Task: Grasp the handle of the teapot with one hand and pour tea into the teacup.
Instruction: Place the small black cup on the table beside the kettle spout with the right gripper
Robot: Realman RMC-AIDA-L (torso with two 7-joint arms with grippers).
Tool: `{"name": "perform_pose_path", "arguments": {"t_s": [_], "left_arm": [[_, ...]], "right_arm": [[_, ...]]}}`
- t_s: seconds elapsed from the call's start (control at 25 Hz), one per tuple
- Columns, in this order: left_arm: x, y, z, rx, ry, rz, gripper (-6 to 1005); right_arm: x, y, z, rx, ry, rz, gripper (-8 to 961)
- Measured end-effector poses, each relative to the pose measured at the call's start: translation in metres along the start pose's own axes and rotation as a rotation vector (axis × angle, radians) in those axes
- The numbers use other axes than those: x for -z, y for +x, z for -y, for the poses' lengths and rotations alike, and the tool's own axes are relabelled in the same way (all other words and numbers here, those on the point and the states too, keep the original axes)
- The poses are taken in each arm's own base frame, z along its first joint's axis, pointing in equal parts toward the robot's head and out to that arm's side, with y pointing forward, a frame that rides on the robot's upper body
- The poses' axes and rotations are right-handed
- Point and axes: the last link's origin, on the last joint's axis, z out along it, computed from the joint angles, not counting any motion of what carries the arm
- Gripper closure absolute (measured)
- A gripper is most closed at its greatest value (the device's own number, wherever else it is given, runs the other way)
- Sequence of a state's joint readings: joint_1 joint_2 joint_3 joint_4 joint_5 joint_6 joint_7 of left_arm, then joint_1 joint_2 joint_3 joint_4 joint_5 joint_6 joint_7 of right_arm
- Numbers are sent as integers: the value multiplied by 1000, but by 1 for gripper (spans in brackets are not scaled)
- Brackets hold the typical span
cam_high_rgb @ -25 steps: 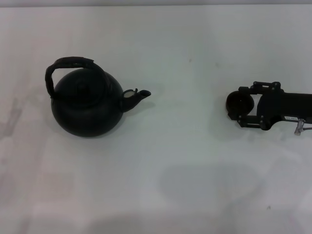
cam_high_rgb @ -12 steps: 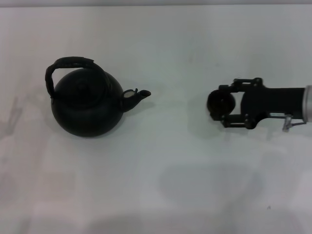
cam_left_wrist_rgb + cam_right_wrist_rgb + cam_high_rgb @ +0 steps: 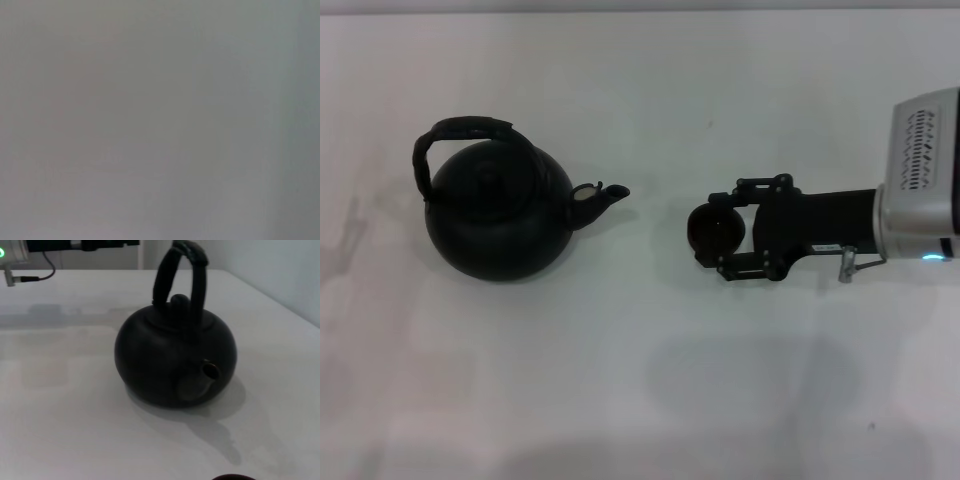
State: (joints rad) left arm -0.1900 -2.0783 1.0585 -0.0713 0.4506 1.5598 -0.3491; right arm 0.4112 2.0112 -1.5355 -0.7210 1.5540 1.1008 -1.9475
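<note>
Our right claw (image 3: 718, 232) is pinching the teacup (image 3: 714, 228) and has carried it from near the tabletop's (image 3: 640, 400) right edge toward the middle, closer to the spout (image 3: 600, 196). The teapot (image 3: 500, 220) has not moved, upright on the left side, its handle (image 3: 460, 135) untouched. The left claw is out of the head view. We judge the cup is being staged for pouring.

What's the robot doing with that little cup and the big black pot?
The right gripper is holding the teacup out towards the spout of the teapot, which sits alone on the white table. Nothing is touching the handle yet, so no tea is being poured. The left arm is not in the head view.
</note>
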Motion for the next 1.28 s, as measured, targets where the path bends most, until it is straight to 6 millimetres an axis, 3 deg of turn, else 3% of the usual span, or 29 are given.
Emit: {"name": "perform_pose_path", "arguments": {"t_s": [1.28], "left_arm": [[2,-1,-2,-3,-11,8,138]], "right_arm": [[-7,18,-10,24,6,-34,183]]}}
